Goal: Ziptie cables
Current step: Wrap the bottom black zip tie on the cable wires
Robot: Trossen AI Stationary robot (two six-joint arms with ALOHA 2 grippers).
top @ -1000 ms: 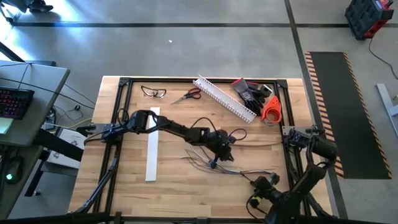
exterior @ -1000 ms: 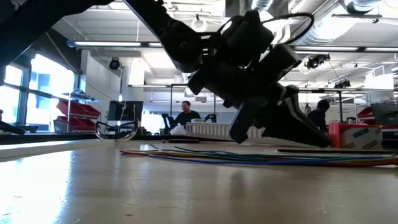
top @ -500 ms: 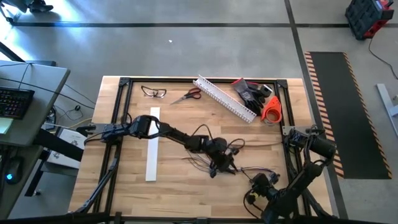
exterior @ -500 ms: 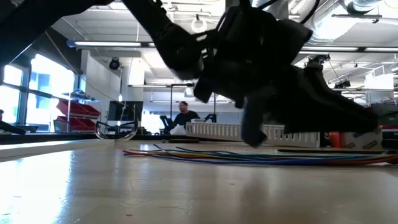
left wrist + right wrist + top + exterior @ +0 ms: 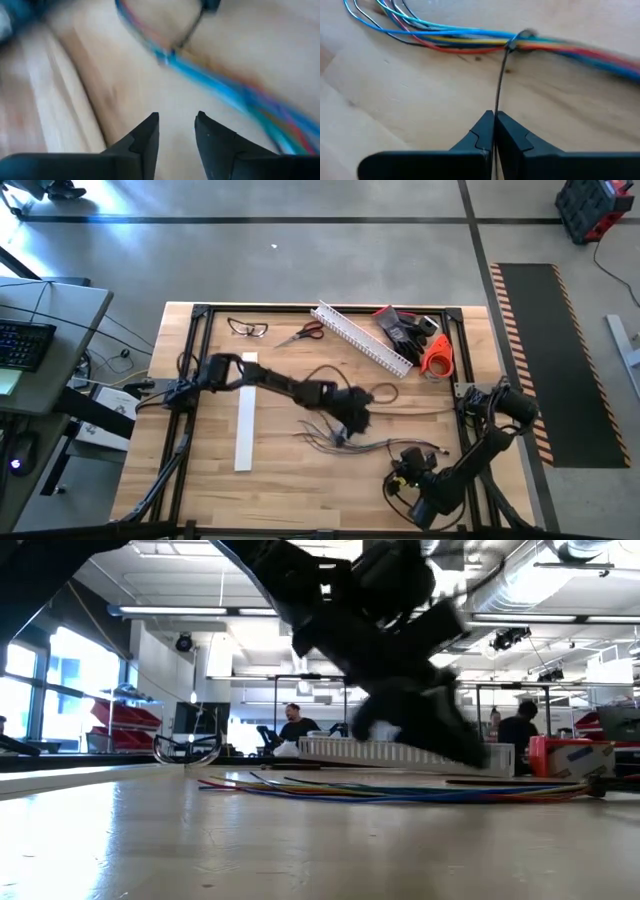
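Now cinching stage: right pincer [image 5: 494,131] pinches ziptie [image 5: 501,80] tail looped round cables [image 5: 445,40]; left pincer [image 5: 175,132], part-open, empty, hovers near. Next: steady pull.

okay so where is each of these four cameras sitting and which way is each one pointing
High view: above the table, looking straight down; both arms show.
Low view: at tabletop height, looking level across the cables into the room; one arm overhead.
Left wrist view: behind the open left gripper, facing the wood.
Right wrist view: behind the right gripper, shut on a ziptie.
Shared: all four show the cables.
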